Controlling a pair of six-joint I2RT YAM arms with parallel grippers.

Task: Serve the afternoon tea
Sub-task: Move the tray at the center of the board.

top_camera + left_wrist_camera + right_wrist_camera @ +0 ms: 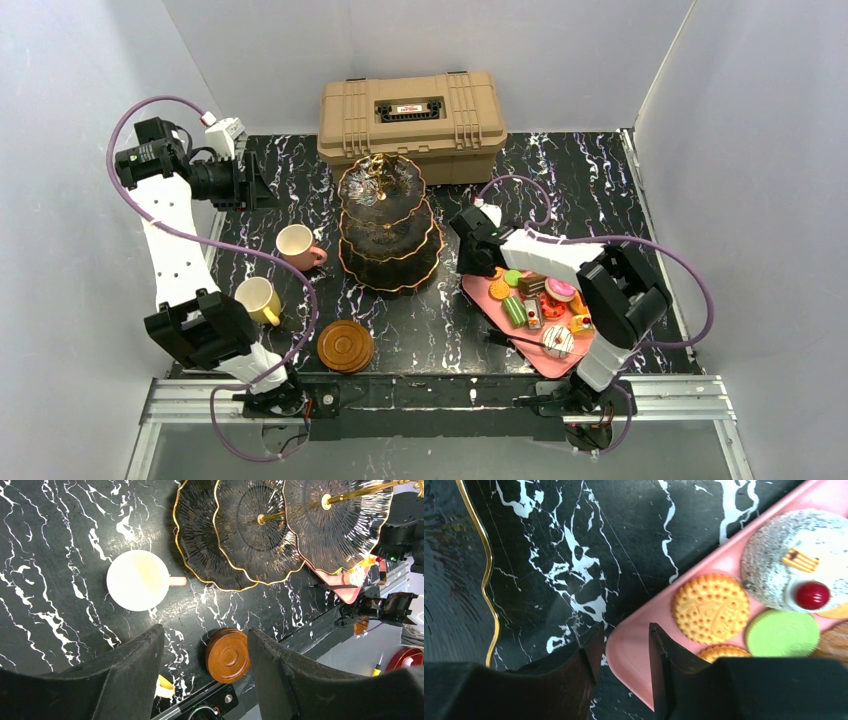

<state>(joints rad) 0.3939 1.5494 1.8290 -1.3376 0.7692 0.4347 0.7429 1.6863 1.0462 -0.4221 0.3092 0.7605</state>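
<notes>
Three-tier scalloped stand [389, 228], gold-rimmed

Tan toolbox [412, 110] at marbled table's [590, 170] far edge.

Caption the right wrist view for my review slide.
Right claw straddling the corner rim of the pink tray of pastries, beside the gold-rimmed black stand on the marble table.

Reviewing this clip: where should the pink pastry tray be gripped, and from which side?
Probably the bare rim at the corner nearest the three-tier stand, coming from above on that side, one finger outside, one inside. The pink tray is shallow and crowded with pastries elsewhere; the right gripper straddles that corner now.
</notes>
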